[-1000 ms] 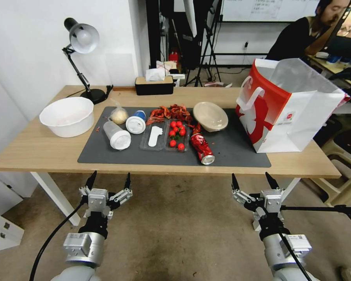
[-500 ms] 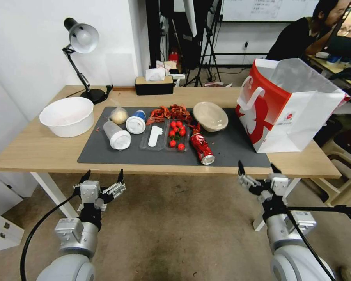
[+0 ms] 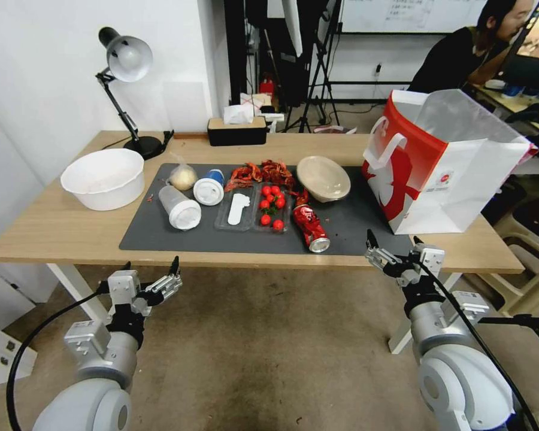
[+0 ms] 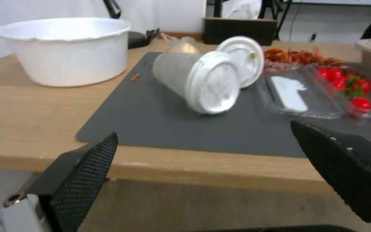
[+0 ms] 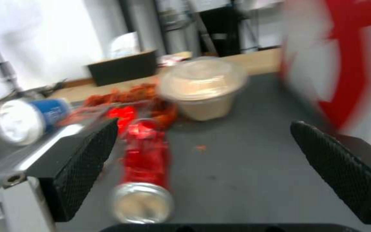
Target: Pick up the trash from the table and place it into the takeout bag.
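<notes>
Trash all on the grey mat (image 3: 365,224) of the worktop (image 3: 54,227): can (image 3: 309,227) lying on its side near the front edge, open end toward the robot; paper bowl (image 3: 323,177) behind it, lid on; clear cup (image 3: 178,208) on its side, white lid facing front; blue-white cup (image 3: 209,187) just beside it, also tipped; small bag (image 3: 182,176) with a yellowish lump behind those two. Tomato tray (image 3: 254,209) sits between cups and can. Takeout bag (image 3: 443,161) upright at the right end of the worktop, mouth open. White bowl (image 3: 103,178) off the mat on the left. Left end effector (image 3: 150,267) below the front edge, jaws wide, facing the clear cup. Right end effector (image 3: 394,240) at the front edge near the bag, jaws wide, holding nothing, the can (image 5: 145,174) off to its left
</notes>
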